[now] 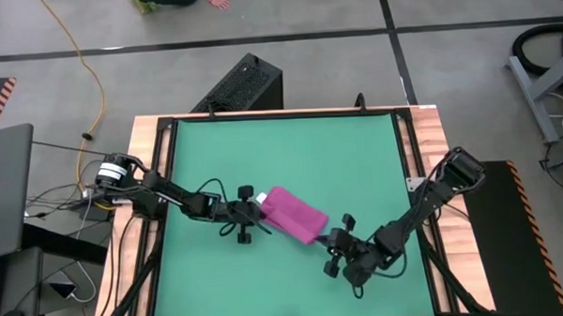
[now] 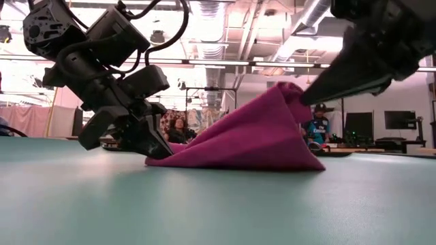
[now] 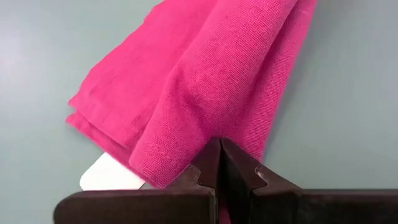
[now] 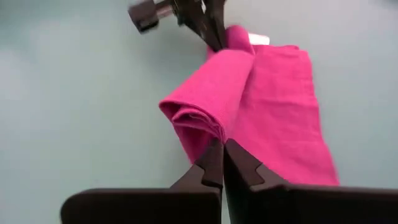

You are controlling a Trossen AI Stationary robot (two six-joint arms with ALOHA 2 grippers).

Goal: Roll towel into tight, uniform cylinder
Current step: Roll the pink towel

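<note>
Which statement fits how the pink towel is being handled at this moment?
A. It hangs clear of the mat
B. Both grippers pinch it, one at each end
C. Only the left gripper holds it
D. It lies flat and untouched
B: the left gripper is shut on one end of the towel and the right gripper pinches the other, which the low view shows lifted while the rest lies on the green mat.

The left dark six-joint arm reaches in from the table's left edge, its two-finger left gripper [image 1: 256, 213] low at the table surface with fingers pressed together on one end of the magenta-pink soft cloth towel [image 1: 293, 214]. The right dark arm extends from the right edge, bent at the elbow. Its right gripper [image 1: 333, 233] is raised above the surface, fingers pinched together on the towel's opposite end.
</note>
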